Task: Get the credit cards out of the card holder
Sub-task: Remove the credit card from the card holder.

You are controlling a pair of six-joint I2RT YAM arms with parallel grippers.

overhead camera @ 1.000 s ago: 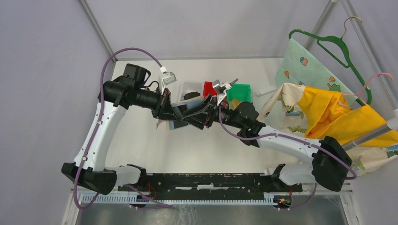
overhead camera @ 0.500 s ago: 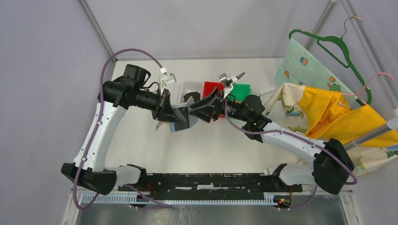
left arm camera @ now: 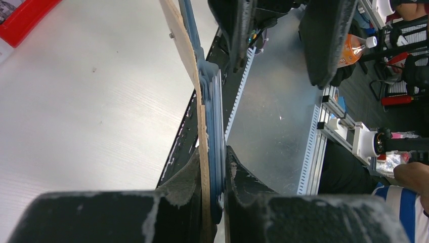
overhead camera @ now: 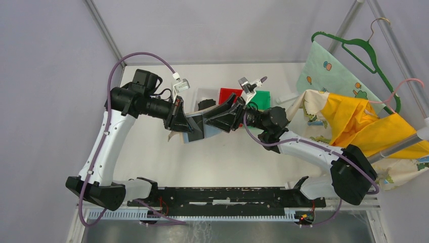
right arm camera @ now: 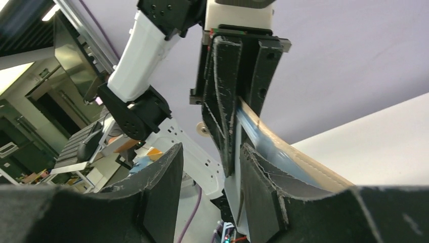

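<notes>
Left gripper [left arm camera: 212, 159] squeezes tight on the card holder [left arm camera: 189, 61] and holds it up over the table [overhead camera: 152, 152] (edge-on to its camera). Right gripper [right arm camera: 207, 167] reaches in from the other side, fingers apart, right beside the card holder.

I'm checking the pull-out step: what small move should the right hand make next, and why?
Probably shift the right hand sideways until its open fingers straddle the card holder, since the left hand clamps it and it lies beside, not between, the right fingers.
</notes>
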